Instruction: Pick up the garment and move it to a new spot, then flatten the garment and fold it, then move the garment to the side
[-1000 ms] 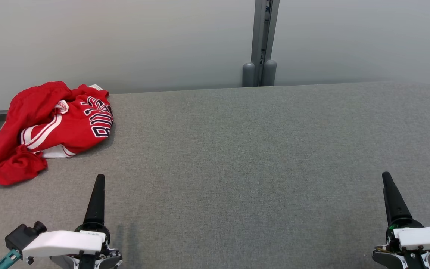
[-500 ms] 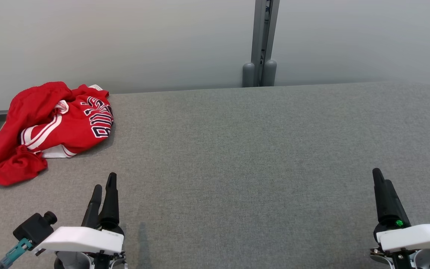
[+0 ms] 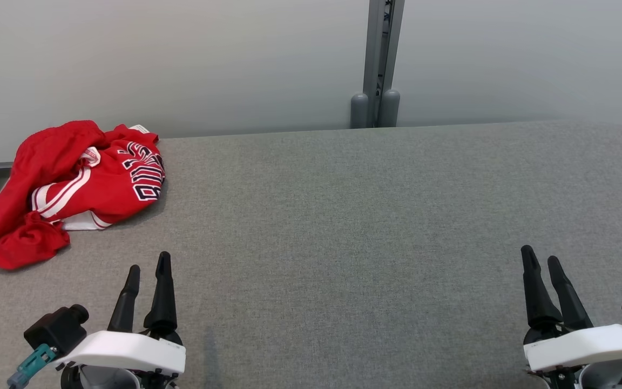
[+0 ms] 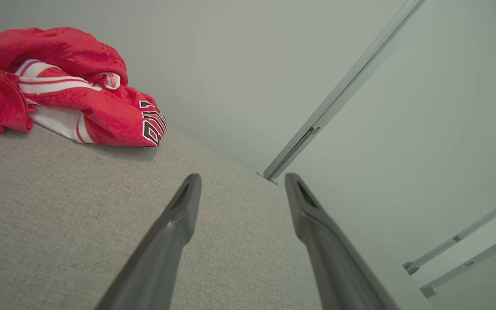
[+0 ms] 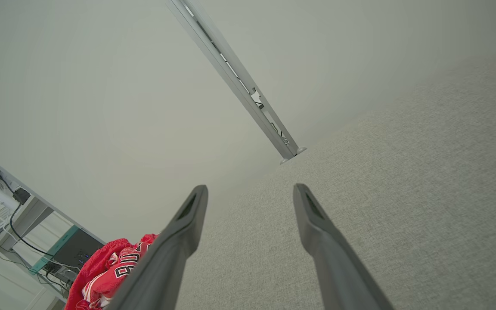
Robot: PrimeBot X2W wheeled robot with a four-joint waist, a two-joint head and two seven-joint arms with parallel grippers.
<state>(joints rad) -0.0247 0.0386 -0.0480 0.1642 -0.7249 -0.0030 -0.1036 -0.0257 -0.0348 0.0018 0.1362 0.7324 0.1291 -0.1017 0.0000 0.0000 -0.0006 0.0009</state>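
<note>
1. The garment [image 3: 73, 183] is a red piece with white stripes and dark block lettering. It lies crumpled in a heap at the far left corner of the grey fabric worktop [image 3: 343, 216], with one part hanging over the left edge.
2. The left end effector [image 3: 149, 261] sits low at the near left of the worktop. Its two dark fingers are parted by a modest gap and grip nothing. It points up the worktop, and the garment lies ahead of it and to its left, well apart.
3. In the left wrist view the same fingers [image 4: 175, 224] stand clear of each other over bare grey fabric, and the heap is at the upper left.
4. The right end effector [image 3: 539, 254] is at the near right, far from the garment. Its fingers are likewise spread a little and it is empty.
5. In the right wrist view the fingers are apart above the worktop, and a bit of the red cloth shows at the lower left.
6. Behind the worktop stands a pale wall [image 3: 181, 59] with a grey upright post [image 3: 378, 59] near the middle.
</note>
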